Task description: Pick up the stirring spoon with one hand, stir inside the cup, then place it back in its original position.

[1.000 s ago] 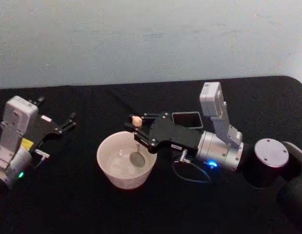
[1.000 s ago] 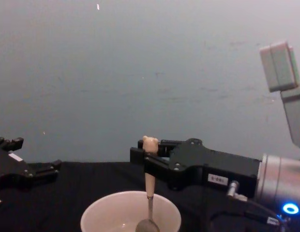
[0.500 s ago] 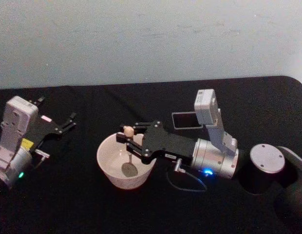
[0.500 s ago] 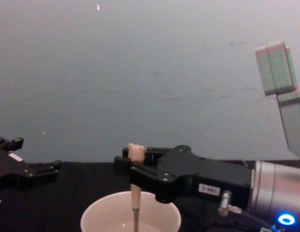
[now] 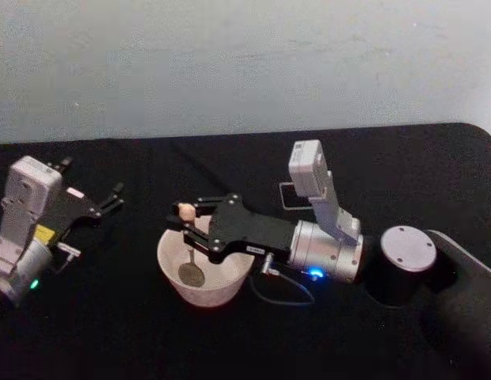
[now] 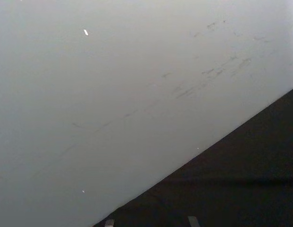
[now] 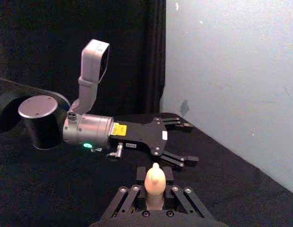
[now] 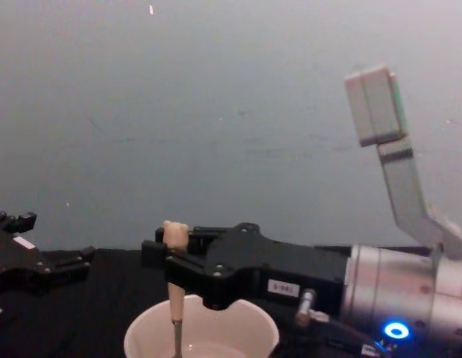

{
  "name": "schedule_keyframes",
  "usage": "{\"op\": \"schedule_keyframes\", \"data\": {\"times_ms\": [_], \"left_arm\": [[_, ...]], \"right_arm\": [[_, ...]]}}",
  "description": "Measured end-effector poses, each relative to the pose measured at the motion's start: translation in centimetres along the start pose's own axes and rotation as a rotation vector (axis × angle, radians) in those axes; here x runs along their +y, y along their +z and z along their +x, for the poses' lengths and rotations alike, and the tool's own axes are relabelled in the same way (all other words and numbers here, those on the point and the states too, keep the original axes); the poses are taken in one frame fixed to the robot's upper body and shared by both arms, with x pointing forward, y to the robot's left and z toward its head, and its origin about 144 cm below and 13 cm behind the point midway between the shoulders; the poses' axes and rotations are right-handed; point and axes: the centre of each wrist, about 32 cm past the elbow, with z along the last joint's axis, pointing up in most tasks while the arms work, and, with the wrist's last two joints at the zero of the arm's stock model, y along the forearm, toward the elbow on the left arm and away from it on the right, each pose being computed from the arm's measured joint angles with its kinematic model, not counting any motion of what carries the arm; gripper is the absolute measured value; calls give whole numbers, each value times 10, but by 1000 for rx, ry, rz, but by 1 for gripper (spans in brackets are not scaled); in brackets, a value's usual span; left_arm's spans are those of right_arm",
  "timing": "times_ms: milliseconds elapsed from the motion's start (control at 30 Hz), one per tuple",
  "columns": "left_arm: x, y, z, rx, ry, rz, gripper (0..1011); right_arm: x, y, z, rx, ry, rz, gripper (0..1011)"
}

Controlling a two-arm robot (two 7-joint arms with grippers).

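The right gripper [image 5: 188, 224], clenched on the stirring spoon [image 5: 190, 273], has swept from the cream cup's [image 5: 207, 294] right side to its left, bowl still inside. Stirring looks well under way; the return to the dark grey holder [image 5: 283, 195] behind the cup remains. The left gripper [image 5: 113, 198] waits splayed left of the cup.

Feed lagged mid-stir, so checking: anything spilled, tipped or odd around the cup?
Nothing stands out. The cup sits upright on the black table with no spill showing. The right claw holds the spoon upright, its bowl inside the cup. The left claw rests open off to the left.
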Motion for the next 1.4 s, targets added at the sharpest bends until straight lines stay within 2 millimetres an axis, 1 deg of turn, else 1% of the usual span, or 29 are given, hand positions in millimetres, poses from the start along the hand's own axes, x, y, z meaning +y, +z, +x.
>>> {"op": "schedule_keyframes", "data": {"times_ms": [267,533,900,1400], "left_arm": [[0,0,0,0,0,0,1001],[0,0,0,0,0,0,1002],[0,0,0,0,0,0,1001],[0,0,0,0,0,0,1001]], "right_arm": [[9,-1,6,-3,-11,1,211],[10,1,13,-7,-43,12,211],[2,1,22,-14,-99,9,210],[-10,3,22,-11,-131,12,210]]}}
